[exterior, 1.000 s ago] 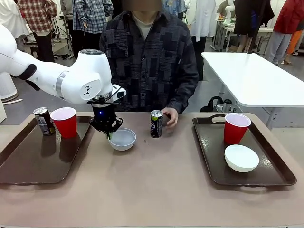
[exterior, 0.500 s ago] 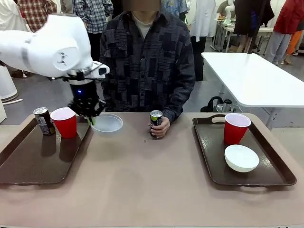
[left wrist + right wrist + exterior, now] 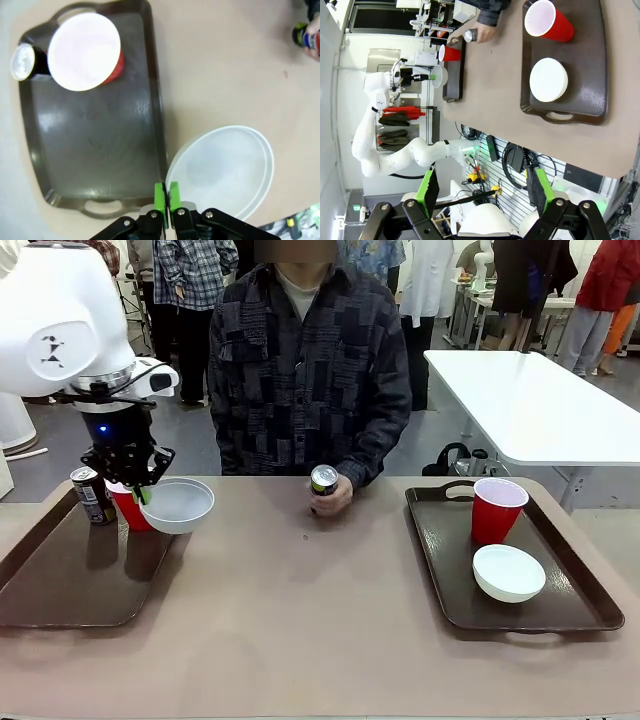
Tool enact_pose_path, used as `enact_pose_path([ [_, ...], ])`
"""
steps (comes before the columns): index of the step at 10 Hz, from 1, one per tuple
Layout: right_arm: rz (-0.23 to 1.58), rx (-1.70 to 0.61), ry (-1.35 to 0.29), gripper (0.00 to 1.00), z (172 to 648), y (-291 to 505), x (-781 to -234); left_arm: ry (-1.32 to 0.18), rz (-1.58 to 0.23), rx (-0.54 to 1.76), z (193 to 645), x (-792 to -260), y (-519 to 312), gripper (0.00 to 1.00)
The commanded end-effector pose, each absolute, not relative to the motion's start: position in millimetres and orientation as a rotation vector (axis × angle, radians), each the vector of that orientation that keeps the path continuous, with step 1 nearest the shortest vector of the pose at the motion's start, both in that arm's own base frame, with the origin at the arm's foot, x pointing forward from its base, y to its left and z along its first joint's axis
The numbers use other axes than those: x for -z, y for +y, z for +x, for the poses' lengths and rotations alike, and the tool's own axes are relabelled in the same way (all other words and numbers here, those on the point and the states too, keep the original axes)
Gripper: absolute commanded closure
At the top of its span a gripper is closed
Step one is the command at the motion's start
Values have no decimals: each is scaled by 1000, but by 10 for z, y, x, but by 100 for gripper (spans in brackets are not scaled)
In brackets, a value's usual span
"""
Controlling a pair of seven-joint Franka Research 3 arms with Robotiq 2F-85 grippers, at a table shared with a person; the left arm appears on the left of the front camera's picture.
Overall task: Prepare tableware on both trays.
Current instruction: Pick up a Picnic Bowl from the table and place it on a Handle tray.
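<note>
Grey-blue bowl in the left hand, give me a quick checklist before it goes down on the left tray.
1. Left hand shut on the rim of the grey-blue bowl: ok.
2. Bowl over the left tray: not ok, it hangs above the tray's inner rim.
3. Bare tray floor in front of the red cup and can: ok.
4. Person's hand away from the tray: ok, holding the second can.
5. Bowl level: cannot tell.

Two trays [image 3: 60, 580] [image 3: 450, 570], two red cups [image 3: 128, 508] [image 3: 497, 510], two bowls [image 3: 178, 505] [image 3: 508, 573], two cans [image 3: 91, 495] [image 3: 323, 480].
</note>
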State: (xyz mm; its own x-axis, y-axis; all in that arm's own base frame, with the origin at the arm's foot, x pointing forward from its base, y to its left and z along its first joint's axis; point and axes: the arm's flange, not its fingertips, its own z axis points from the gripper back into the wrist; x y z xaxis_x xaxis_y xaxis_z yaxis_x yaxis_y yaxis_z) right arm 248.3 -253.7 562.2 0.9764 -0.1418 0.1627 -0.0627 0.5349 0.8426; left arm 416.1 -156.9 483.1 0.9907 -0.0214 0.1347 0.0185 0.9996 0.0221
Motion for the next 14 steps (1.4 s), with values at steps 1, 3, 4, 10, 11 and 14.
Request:
enact_pose_path([
  [1,1017,38,-230,3,2470,-2540,-5633,-126,29,27,4209,-4813,-1644,100],
  [3,1017,38,-230,3,2470,-2540,-5633,-126,29,27,4209,-4813,-1644,100],
  [4,1017,38,-230,3,2470,-2540,-5633,-126,29,27,4209,-4813,-1644,100],
  [10,1017,38,-230,3,2470,-2540,-5633,-79,-122,79,4303,-4555,-618,96],
  [11,1017,38,-230,3,2470,-2540,-5633,-77,-118,70,4315,-4463,-474,96],
  [14,1017,38,-230,3,2470,-2540,-5633,-27,-74,49,4385,-4074,-211,96],
])
